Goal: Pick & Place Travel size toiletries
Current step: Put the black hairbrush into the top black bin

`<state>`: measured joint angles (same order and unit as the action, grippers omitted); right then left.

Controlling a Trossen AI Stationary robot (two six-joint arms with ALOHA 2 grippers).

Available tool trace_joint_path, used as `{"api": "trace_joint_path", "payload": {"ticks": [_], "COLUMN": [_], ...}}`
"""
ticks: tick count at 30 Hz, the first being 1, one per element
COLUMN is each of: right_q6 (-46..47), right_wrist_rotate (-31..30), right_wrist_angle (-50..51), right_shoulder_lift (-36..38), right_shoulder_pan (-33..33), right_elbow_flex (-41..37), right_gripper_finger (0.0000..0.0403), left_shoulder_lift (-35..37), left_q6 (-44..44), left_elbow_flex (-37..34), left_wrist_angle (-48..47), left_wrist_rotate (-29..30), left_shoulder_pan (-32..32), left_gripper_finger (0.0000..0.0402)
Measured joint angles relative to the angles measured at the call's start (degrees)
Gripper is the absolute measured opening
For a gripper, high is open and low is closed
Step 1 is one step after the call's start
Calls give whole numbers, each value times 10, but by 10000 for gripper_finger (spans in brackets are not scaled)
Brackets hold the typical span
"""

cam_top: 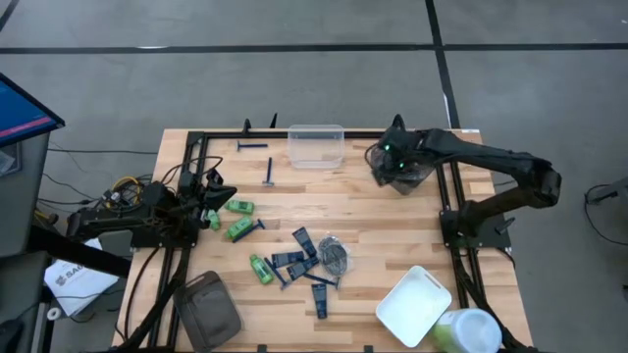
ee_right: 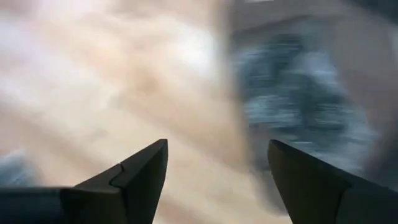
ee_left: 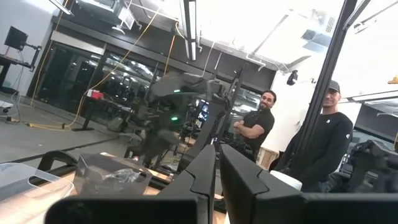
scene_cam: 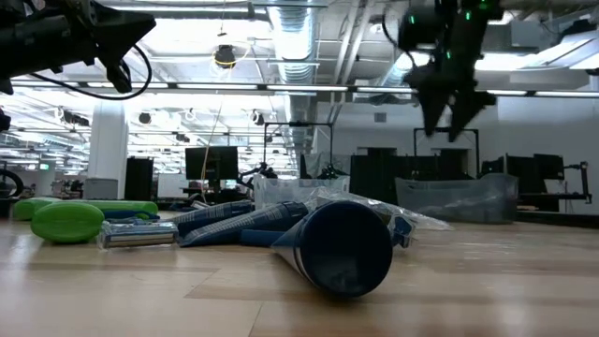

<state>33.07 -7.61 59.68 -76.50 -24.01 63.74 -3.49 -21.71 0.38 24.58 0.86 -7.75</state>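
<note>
High view first: my right gripper (cam_top: 399,169) hangs over the far right part of the table (cam_top: 363,211), above a dark clear tub (cam_top: 400,175), while my left gripper (cam_top: 218,193) sits at the left edge with its arm drawn back. Green mini bottles (cam_top: 238,207) lie just beside my left fingers, one more green bottle (cam_top: 261,269) nearer the front; navy tubes (cam_top: 294,260) and a crumpled clear wrapper (cam_top: 334,253) cluster mid-table, and two blue razors (cam_top: 269,173) lie at the far side near a clear tub (cam_top: 316,145). A white tub (cam_top: 414,306) sits at the near right and a grey-brown tub (cam_top: 209,309) at the near left. Low view: my right gripper (scene_cam: 447,117) hangs high with nothing between its spread fingers, above the dark tub (scene_cam: 456,198); a navy tube (scene_cam: 335,245) points its round end at the camera, with a green bottle (scene_cam: 67,222) off to the left. Left wrist view: my left fingers (ee_left: 205,171) are pressed together, clenched on nothing, and two people (ee_left: 328,140) stand beyond the table. Right wrist view: my right fingers (ee_right: 138,177) stand wide apart, released, over blurred wood and something bluish I cannot make out.
</note>
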Motion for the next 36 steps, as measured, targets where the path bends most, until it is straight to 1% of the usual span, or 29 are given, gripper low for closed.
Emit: {"api": "trace_joint_path", "payload": {"ticks": [2,4,8,12,13,16,21,25,28,31,34,36], "right_q6": [-3,-6,-2,28,31,44,50,56,60,60,53,46], "right_wrist_rotate": [24,33,33,35,37,49,69,88,89,89,90,91], "right_wrist_angle": [-16,-32,-47,-55,-73,-93,-156,-216,-245,-247,-244,-260], "right_shoulder_lift": [-5,-11,-20,-41,-46,-72,-132,-183,-217,-247,-272,-288], "right_shoulder_pan": [43,86,172,249,267,318,388,416,424,424,424,424], "right_elbow_flex": [11,14,14,12,15,14,14,14,14,14,13,14], "right_gripper_finger": [269,269,269,269,269,269,272,283,297,307,310,310], "left_shoulder_lift": [0,0,0,-1,-2,-9,-17,-22,-22,-22,-22,-22], "left_q6": [0,0,3,4,4,4,5,5,5,4,4,4], "left_elbow_flex": [0,0,0,0,0,0,0,0,0,0,0,0], "left_wrist_angle": [0,0,0,0,0,4,1,3,5,6,7,9], "left_wrist_rotate": [0,0,0,0,0,0,0,0,0,0,0,0], "left_shoulder_pan": [0,0,0,0,0,0,0,0,0,0,0,0], "left_gripper_finger": [19,19,19,19,19,24,42,60,74,82,86,86]}}
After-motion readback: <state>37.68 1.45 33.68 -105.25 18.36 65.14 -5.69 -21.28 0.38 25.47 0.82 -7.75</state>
